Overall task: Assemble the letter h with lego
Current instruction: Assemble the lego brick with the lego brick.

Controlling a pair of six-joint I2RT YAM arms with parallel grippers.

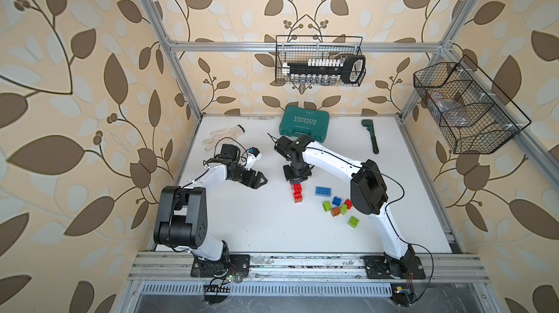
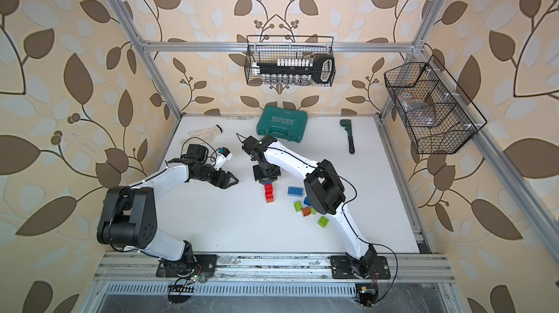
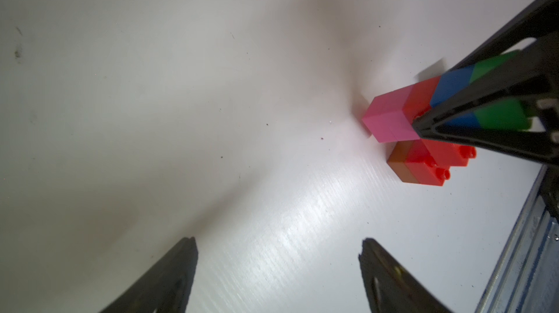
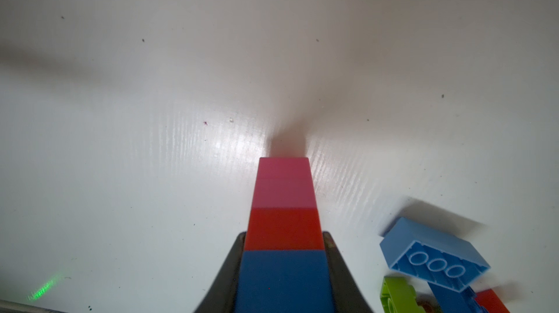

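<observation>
Pink at its foot, the column [image 3: 423,100] of pink, red, blue and green lego is clamped in the right gripper [image 1: 296,178], just in front of the teal case [image 1: 304,122]. Its pink end sits at or just above the table [image 1: 242,230]. I judge it is held upright to be joined with the red-and-orange row [image 1: 298,193] lying just beside its foot, as the h's long stroke. The left gripper [image 1: 258,180] hangs spread and empty, in front of the case and off to its left, likely ready to brace. Loose bricks [image 1: 335,205] and 1 light-blue long brick [image 1: 324,191] lie farther from the case. White lettering on the case reads EXPLOIT; the smaller print is illegible.
</observation>
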